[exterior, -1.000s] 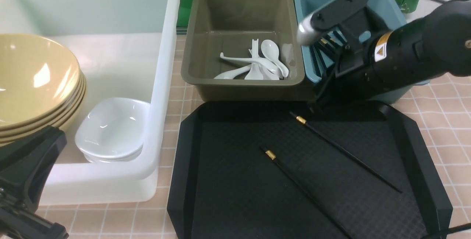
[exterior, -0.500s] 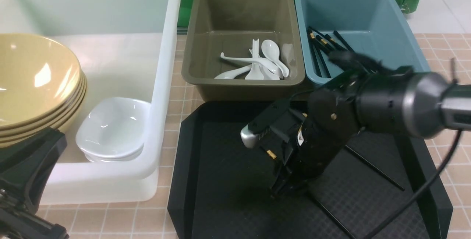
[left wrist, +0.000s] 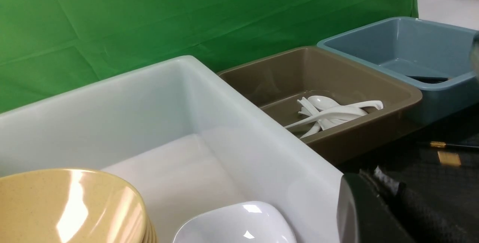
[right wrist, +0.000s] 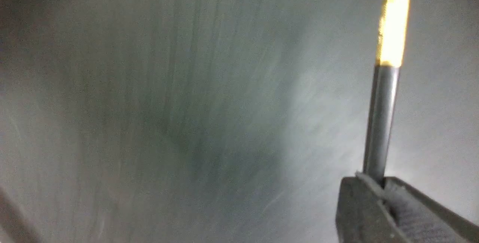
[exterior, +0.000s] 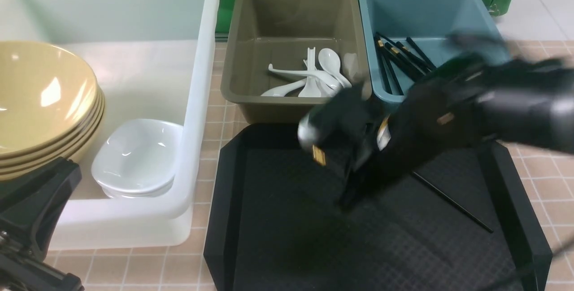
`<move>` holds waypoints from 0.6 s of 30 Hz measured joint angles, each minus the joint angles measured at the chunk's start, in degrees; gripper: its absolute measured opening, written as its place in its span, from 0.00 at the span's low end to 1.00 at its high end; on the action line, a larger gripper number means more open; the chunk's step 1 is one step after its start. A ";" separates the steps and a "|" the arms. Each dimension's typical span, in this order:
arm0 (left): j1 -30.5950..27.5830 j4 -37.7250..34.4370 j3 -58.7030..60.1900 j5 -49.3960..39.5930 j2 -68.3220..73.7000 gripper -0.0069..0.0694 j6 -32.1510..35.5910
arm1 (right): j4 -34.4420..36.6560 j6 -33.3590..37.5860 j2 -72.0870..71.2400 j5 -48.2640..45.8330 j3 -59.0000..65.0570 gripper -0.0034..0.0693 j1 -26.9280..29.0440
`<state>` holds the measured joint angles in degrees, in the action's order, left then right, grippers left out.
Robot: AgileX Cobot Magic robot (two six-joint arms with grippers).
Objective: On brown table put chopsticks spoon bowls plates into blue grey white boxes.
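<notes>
Chopstick, thin, black and gold-banded point(right wrist: 381, 123), pinched in my right gripper point(right wrist: 375, 183)

I have the brown worktop with its pale square grid point(exterior: 148, 268) spread under everything. On my left stands the big translucent white plastic tub point(exterior: 202, 80); beside it, nearer the middle, lies the black textured tray with cut corners point(exterior: 278, 219). Beyond the tray I see the olive-grey rectangular plastic box point(exterior: 291, 102) and, to its right, the dull-blue rectangular plastic box point(exterior: 426, 4).

My right arm is blurred over the tray, its gripper closed on the chopstick, whose gold band I see above the tray. My left gripper point(left wrist: 370, 179) is pressed together by the tub.

Inside the tub, glossy tan-yellow bowls point(exterior: 40, 98) sit tilted in a stack, with small white rounded-square dishes point(exterior: 139, 156) stacked beside them. Glossy white spoons point(exterior: 329, 60) lie crossed in the olive-grey box. Several black chopsticks point(exterior: 403, 60) rest in the blue one; another black stick point(exterior: 453, 203) lies on the tray, partly hidden by my right arm.
</notes>
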<state>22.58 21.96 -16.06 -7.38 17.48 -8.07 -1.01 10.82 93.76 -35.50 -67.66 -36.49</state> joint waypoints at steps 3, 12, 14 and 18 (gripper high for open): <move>0.00 0.20 0.00 0.00 0.00 0.08 0.00 | -2.74 0.19 -5.23 9.97 0.00 0.15 3.26; 0.00 0.52 0.00 0.00 0.00 0.08 0.00 | -5.48 -6.17 1.91 46.23 -3.02 0.19 20.03; 0.00 0.59 0.00 -0.06 0.00 0.08 0.00 | -5.47 -9.10 5.62 41.87 -4.90 0.25 22.13; 0.00 0.59 0.00 -0.58 0.00 0.08 0.00 | -5.51 -10.82 8.15 30.18 -6.41 0.43 23.25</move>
<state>22.58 22.55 -16.06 -7.96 17.48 -8.07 -6.53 0.00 101.90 -5.33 -74.07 -13.24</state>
